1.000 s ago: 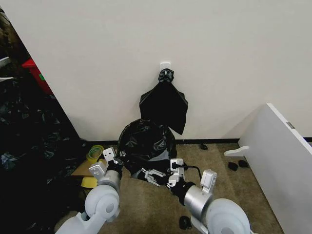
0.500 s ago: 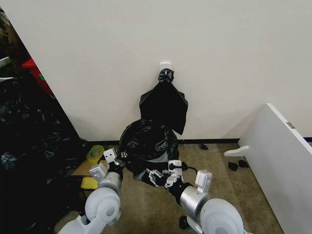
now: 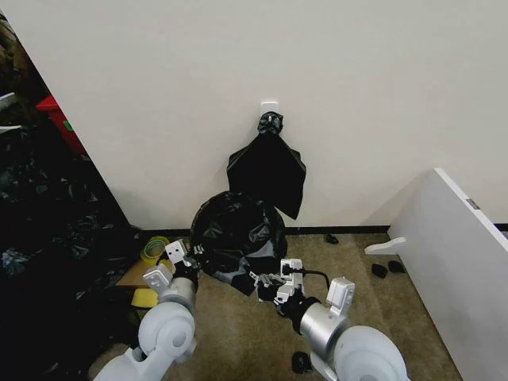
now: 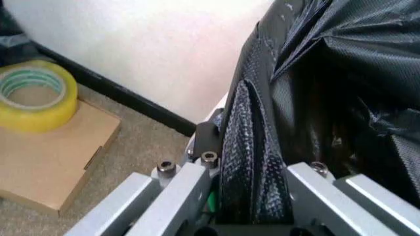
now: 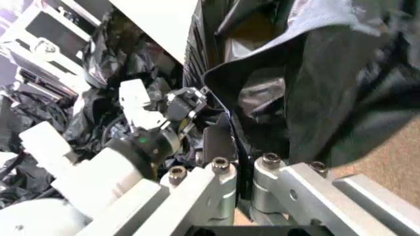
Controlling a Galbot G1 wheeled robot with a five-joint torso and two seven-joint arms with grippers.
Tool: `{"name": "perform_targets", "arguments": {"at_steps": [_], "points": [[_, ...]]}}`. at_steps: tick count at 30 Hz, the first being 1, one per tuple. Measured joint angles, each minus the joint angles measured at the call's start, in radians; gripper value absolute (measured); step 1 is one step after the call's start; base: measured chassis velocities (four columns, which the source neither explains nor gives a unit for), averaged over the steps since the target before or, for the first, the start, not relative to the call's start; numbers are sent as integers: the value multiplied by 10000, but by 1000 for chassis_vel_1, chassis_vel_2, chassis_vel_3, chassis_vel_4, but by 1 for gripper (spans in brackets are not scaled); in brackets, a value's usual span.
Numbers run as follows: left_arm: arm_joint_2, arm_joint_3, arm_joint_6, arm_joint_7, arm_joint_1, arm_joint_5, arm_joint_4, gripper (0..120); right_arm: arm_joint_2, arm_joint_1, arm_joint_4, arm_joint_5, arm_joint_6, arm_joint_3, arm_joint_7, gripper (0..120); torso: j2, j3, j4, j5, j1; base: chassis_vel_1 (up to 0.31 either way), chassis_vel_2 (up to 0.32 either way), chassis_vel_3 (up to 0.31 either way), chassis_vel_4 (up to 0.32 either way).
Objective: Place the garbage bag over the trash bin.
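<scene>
The garbage bag (image 3: 238, 232), glossy crinkled black plastic, is open at the top by the wall and hides the trash bin beneath it. My left gripper (image 3: 193, 258) is at the bag's lower left, shut on a fold of the plastic (image 4: 253, 147). At the bag's front lower edge my right gripper (image 3: 266, 279) is shut on the bag's rim (image 5: 239, 147). In the right wrist view the bag's mouth gapes open (image 5: 262, 73), and my left gripper (image 5: 186, 100) shows farther off.
A flat black bundle (image 3: 268, 171) hangs from a white hook above the bag. A yellow tape roll (image 4: 33, 93) sits on a cardboard box (image 4: 46, 162) to the left. Black sheeting (image 3: 48, 238) is heaped far left. A white panel (image 3: 460, 254) stands on the right, with small dark items (image 3: 385, 268) on the carpet.
The bag's top has risen slightly and its front lower edge has stayed about where it was. My right gripper has closed on the rim. The left gripper has barely moved.
</scene>
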Motion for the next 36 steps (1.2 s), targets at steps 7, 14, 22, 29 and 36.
{"name": "perform_targets", "arguments": {"at_steps": [7,14,22,29,36], "points": [[-122,-174,-21,-252,-168,-696,68,0,-76,-433,126,-313,410,107,-389,0,0,0,-2,0,0,0,0,0,0],[-107,-331,-160,-460,-216,-1732,-8,0,36,-689,-95,-777,775,297,205,0,0,0,0,0,0,0,0,0,0],[141,-401,-237,-500,-253,-1839,0,0,-81,-1075,-140,-1191,319,362,774,0,0,0,-1,0,0,0,0,0,0],[192,-261,-278,-438,-158,-1636,-250,0,51,-874,-702,-1432,-708,213,1687,0,0,0,0,-1,0,0,0,0,0],[183,-160,-284,-358,-1,-1163,-314,0,337,-780,-811,-2207,-754,176,1470,0,0,0,0,3,0,0,0,0,0]]}}
